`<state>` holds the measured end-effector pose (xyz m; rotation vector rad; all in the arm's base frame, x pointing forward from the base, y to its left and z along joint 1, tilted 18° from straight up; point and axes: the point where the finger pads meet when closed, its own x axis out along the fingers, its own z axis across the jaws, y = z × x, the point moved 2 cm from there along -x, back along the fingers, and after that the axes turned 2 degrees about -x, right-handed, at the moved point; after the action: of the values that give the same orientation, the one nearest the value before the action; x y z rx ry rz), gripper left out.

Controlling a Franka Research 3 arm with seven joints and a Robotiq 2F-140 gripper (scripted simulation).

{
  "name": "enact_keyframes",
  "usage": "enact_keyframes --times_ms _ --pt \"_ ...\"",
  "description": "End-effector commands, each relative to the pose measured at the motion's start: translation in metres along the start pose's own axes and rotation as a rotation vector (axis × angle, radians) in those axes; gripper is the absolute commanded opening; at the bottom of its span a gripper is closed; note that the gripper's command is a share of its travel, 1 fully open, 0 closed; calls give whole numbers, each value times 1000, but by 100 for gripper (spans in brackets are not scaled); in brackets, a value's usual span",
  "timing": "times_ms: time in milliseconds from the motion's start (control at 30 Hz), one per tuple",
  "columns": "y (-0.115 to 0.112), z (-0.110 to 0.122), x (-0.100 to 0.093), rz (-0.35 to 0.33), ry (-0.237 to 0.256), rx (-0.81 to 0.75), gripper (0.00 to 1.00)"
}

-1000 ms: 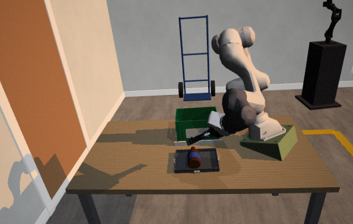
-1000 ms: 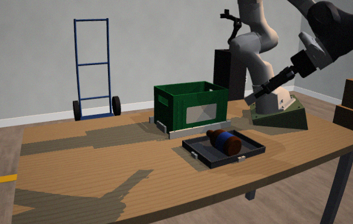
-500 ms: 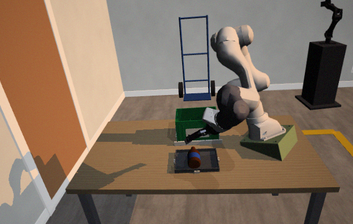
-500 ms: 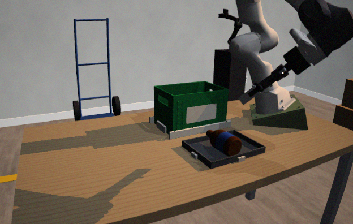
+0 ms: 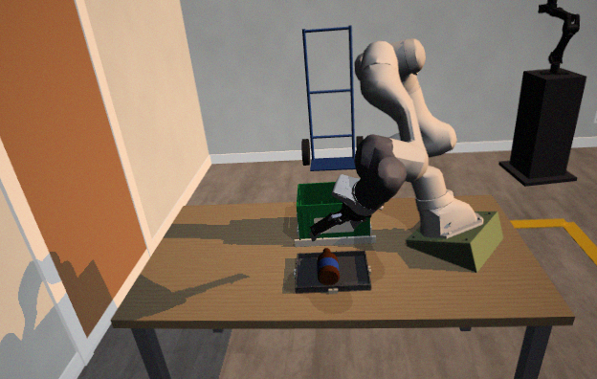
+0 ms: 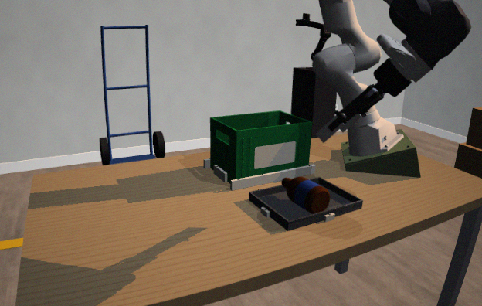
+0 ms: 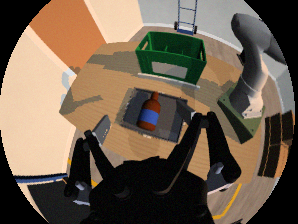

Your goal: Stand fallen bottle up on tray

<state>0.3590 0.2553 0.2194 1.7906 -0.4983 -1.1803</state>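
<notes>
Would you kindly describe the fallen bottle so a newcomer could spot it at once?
On the wooden table, find the green crate; just in front of it sits a shallow dark tray. The bottle lies on its side in that tray: brown with a blue label band, the only round thing there.
</notes>
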Motion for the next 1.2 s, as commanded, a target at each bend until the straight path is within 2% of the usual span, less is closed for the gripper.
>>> enact_keyframes --times_ms 0,367,400,800,833,1167 --pt "5 -2 5 -53 -17 26 100" --pt "5 -2 5 -53 -17 26 100" --pt "13 -1 14 -119 -43 64 100" --pt "13 -1 14 -119 -43 64 100" --pt "21 2 22 -183 -67 102 100" --pt "21 2 22 -183 -67 102 100"
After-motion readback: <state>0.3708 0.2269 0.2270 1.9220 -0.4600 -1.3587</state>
